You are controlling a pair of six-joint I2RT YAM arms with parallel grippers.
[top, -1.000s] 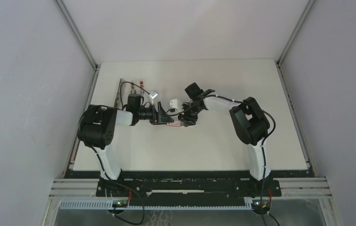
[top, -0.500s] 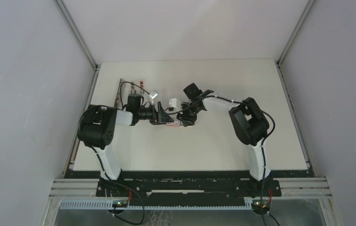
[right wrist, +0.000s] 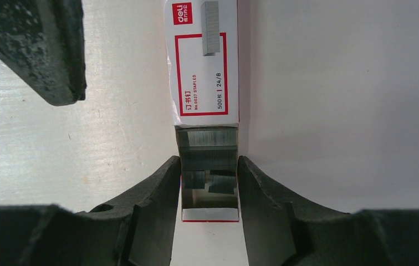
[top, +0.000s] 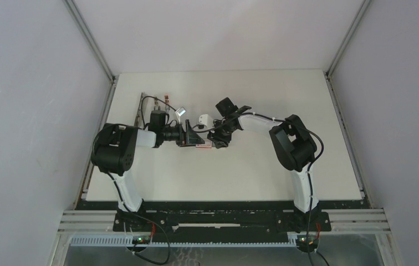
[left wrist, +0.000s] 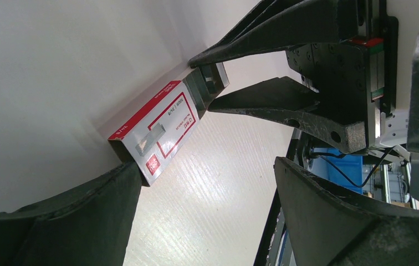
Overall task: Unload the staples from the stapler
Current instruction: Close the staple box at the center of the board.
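White table | box of staples, long axis left-right | right pincer clamps it

Overhead camera looks down from behind the arms, while both close wrist cameras share the red-and-white box.

The box lies on the table near its middle, between the two grippers. The left gripper stands wide at the box's left end, with that end just beside one left finger. A tray sticks out of the box to the right. The staples lie in it. The right gripper has one finger on each side of the tray, touching it.
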